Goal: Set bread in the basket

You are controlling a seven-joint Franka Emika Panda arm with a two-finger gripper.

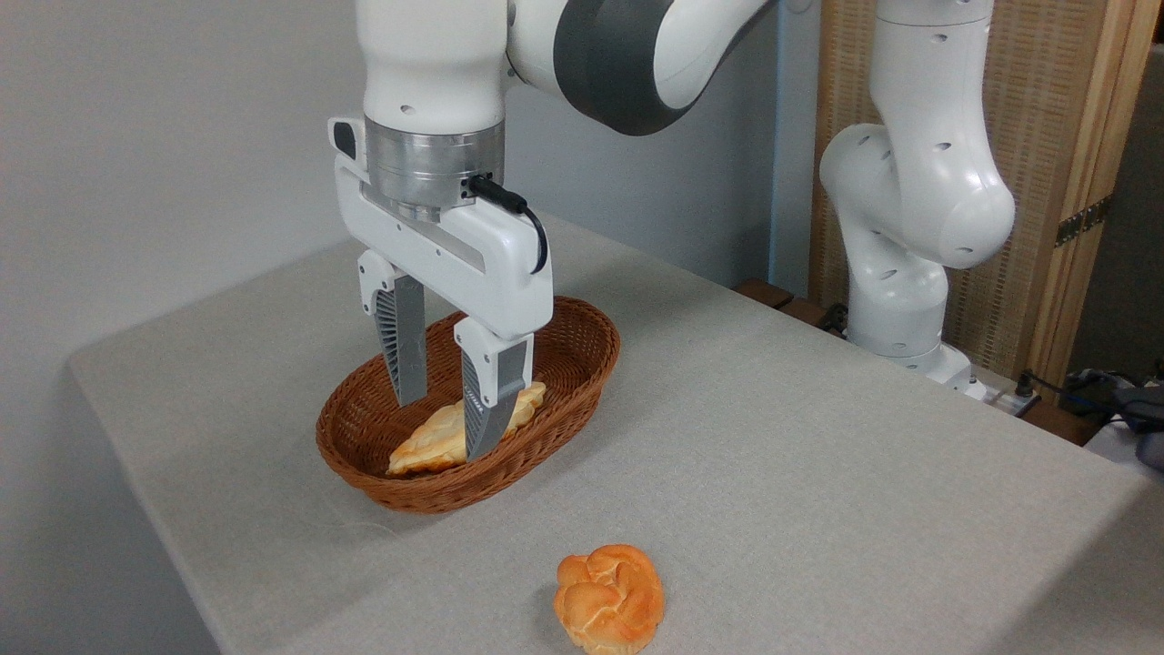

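Nearest the camera we see a round knotted bun point(608, 598), orange-brown, sitting alone on the grey table point(818, 473) near the front edge, well apart from everything else.

Going big to small: we note the white Franka arm point(918, 182) rising from its base at the right rear, reaching across the top of the shot and coming down over the left-middle of the table. The table itself is covered in a plain grey cloth-like surface. Behind it we see a pale wall and, at right, a wooden screen point(1064, 136).

Next, the basket point(582, 364): oval, shallow, reddish-brown wicker, long axis running from front-left to back-right. Inside it lies the bread point(427, 441), the flat braided pale golden loaf. We read it as resting on the basket floor, its long axis roughly lined up with the basket's, one pointed end toward the front-left wall, the other toward the back-right, partly hidden behind the front finger.

The gripper point(446, 423) hangs straight down above the basket. Its two fingers point(405, 350) are spread apart, above the loaf. We see a gap between the fingers and the jaws look released, not pinching the bread.
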